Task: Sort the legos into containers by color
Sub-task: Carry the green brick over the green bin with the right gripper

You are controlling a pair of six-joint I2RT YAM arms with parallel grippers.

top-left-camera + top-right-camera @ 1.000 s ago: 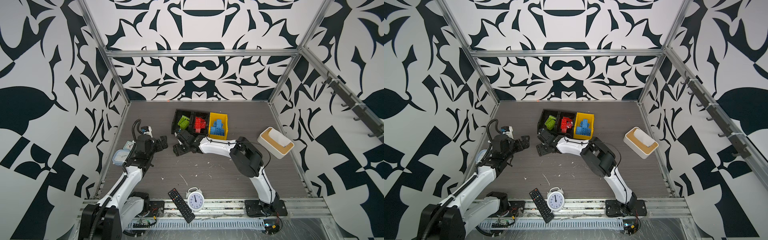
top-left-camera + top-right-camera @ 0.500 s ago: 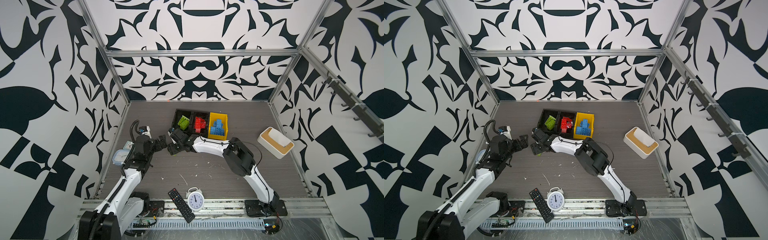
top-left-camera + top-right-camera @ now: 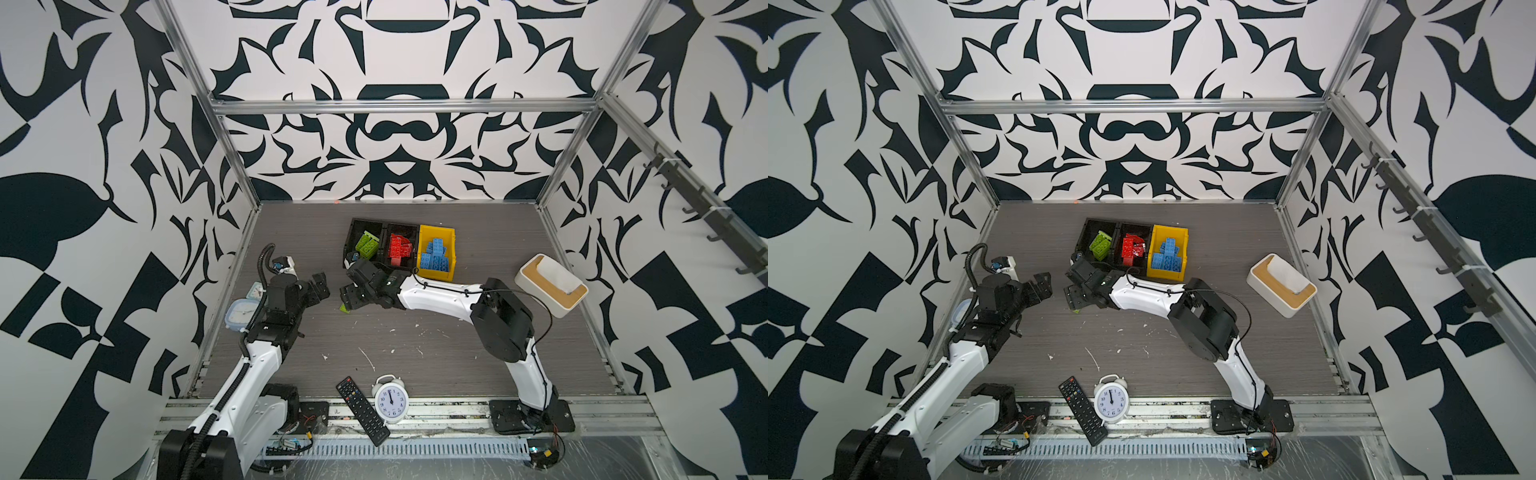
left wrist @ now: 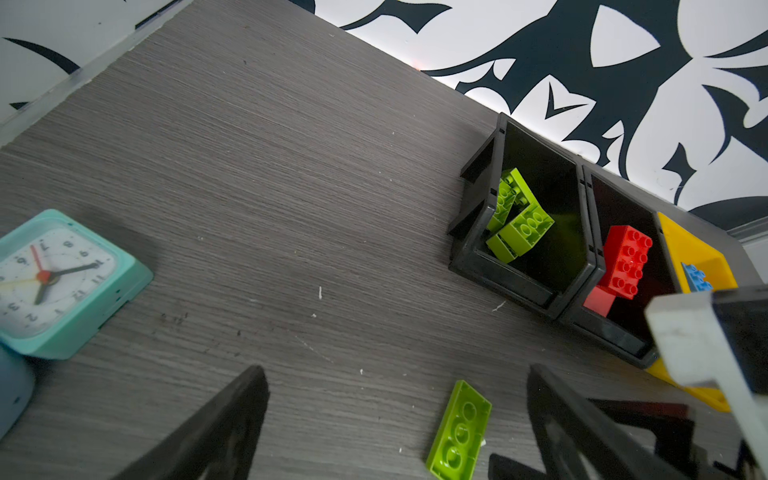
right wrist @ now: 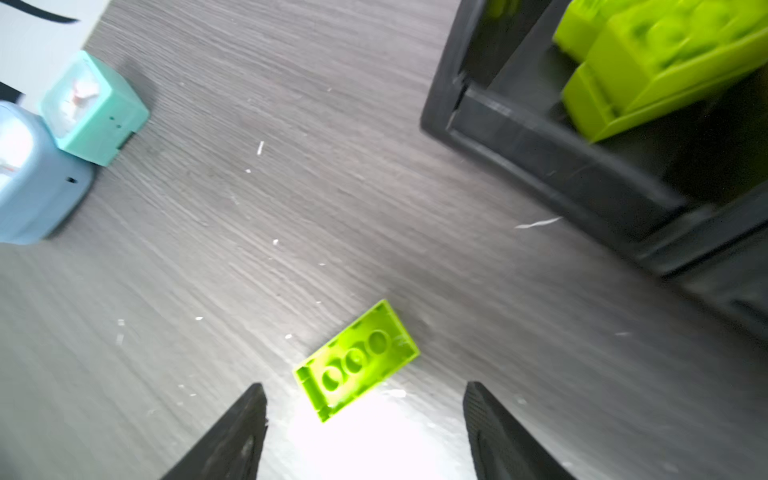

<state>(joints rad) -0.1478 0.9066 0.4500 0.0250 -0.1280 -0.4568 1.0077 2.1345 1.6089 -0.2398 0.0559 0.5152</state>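
On the grey table (image 5: pixel 291 187), just in front of the black bin (image 5: pixel 540 166) that holds green legos (image 5: pixel 648 54), the right gripper (image 5: pixel 365 388) hangs with its jaws wide apart and grips nothing. A flat green lego (image 5: pixel 357 359) lies underside up, its near end between the fingertips (image 5: pixel 253 399), touching neither. Its long axis runs slantwise toward that bin. The left gripper (image 4: pixel 392 372) is fully spread and empty nearby. A mint clock (image 5: pixel 93 106) and a blue clock (image 5: pixel 33 183) stand side by side.

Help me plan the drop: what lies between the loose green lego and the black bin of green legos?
Only bare tabletop with white flecks separates the loose green lego from the black bin, in the right wrist view.
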